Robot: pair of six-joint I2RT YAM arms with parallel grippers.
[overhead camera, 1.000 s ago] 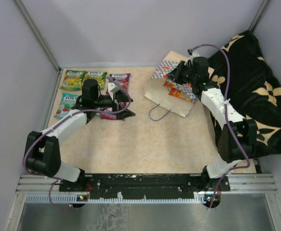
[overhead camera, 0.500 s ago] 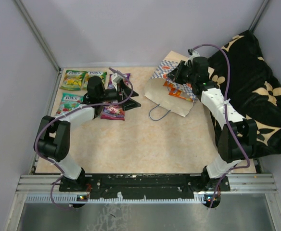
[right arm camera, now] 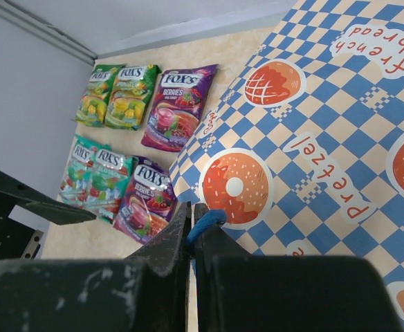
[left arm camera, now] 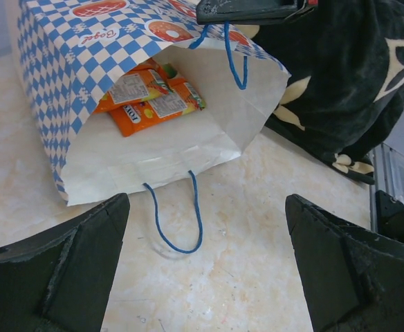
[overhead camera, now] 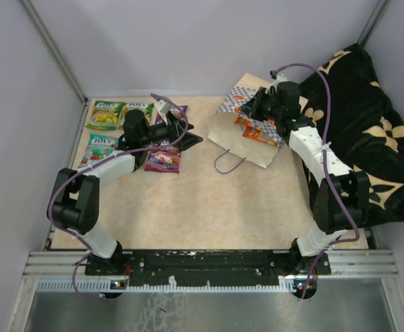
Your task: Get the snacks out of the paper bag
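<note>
Released, the left end effector is swinging from the 10 o'clock pouches toward the paper bag at 1 o'clock — right end effector clenching its handle, orange snacks waiting inside.

My lab robot cell.
Plain grey walls on aluminium posts box in the beige tabletop; both arms bolt to a black rail at bottom centre.

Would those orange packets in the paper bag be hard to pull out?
Probably slippery: the orange packets look glossy. Likely light and floppy, lying thin and flat in the paper bag. The bag may shift too, held only by the right gripper pinching its blue cord handle.
</note>
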